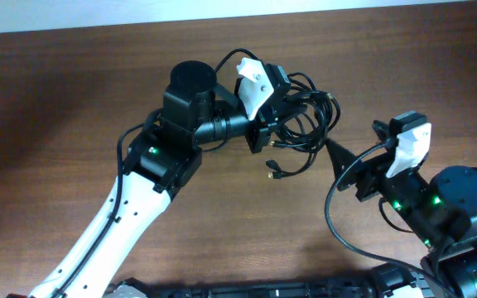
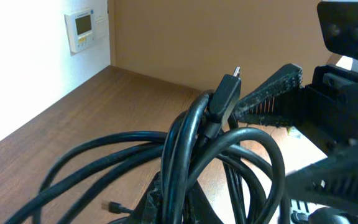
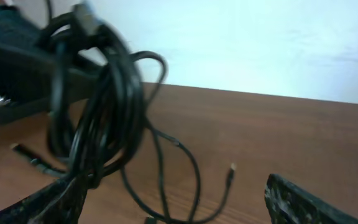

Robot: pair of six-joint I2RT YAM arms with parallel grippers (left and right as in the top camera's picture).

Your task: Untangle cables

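Left gripper [image 1: 259,124] pinched tight on the bunched black cables [image 1: 305,116], held up over the wooden table [image 1: 98,83]; right gripper [image 1: 344,168] spread wide just beside the loops; risk: grabbing several strands together and pulling likely cinches the knot or strips the bundle from the pinch.

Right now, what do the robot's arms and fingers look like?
Left arm: white link, black joints, green light. Right arm: black, green lights, looping black wire. Both carry white wrist housings; fingers black, tapered, ridged.
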